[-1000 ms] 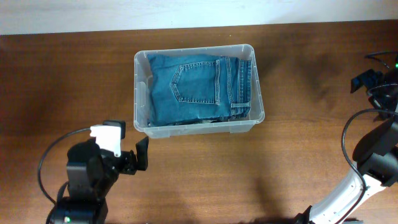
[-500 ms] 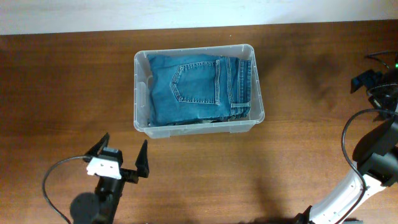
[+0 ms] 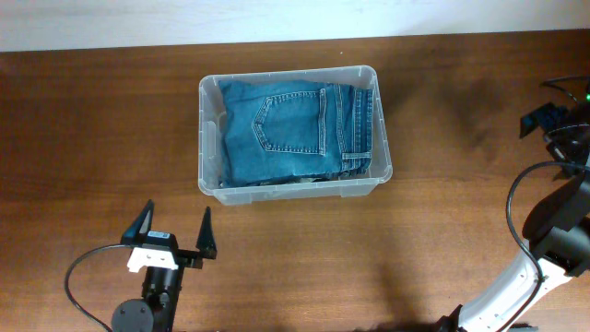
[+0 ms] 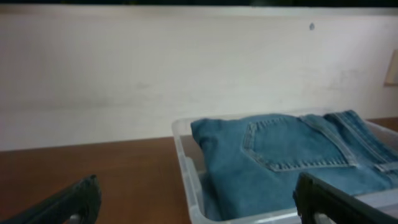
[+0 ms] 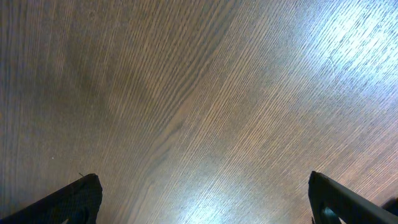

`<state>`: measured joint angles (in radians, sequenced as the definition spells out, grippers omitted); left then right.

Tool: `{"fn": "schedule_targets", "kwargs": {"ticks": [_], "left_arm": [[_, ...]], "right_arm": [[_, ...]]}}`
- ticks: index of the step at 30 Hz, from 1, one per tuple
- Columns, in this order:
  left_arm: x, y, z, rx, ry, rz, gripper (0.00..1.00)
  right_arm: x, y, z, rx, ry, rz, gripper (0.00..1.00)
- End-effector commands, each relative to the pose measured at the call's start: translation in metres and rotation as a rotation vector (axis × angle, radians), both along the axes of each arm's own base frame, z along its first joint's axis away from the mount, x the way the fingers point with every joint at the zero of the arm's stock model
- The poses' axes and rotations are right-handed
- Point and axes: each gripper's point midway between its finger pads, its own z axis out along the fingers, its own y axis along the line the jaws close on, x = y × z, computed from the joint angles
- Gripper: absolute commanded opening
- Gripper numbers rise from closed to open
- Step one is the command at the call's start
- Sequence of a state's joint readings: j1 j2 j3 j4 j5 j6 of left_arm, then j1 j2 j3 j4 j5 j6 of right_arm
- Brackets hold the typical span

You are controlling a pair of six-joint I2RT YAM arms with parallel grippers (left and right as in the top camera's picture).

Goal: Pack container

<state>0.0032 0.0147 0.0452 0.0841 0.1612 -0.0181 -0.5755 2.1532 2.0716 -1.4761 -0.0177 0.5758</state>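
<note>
The container is a clear plastic bin at the middle of the table, with folded blue jeans lying flat inside it. My left gripper hovers near the table's front edge, below the bin's left corner. It is open and empty, fingers pointing toward the bin. In the left wrist view the container's near rim and the jeans lie ahead between the spread fingertips. My right gripper is open over bare wood, holding nothing.
The right arm stands at the table's far right edge with black cables looping around it. A pale wall runs behind the table's far edge. Brown wood surrounds the bin on all sides.
My left gripper has stayed in about the same place and turned, so its open fingers now point at the bin. The right arm and the jeans have not moved.
</note>
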Motion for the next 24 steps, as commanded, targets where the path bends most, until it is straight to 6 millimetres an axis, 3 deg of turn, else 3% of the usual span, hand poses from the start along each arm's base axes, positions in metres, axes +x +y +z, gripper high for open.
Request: {"fn": "schedule_targets", "kwargs": {"ticks": [1,8,24], "left_arm": [[0.003,0.004,-0.021,0.015,0.048,0.016,1.00],[0.004,0.007,-0.053,0.013,0.178,0.036,0.99],[0.004,0.007,-0.053,0.013,0.178,0.036,0.99]], "right_arm": [[-0.002,-0.002,0.007,-0.021,-0.005,-0.010,0.98],[-0.002,-0.002,0.007,-0.021,-0.005,-0.011,0.98],[-0.002,-0.002,0.007,-0.021,-0.005,-0.011,0.99]]}}
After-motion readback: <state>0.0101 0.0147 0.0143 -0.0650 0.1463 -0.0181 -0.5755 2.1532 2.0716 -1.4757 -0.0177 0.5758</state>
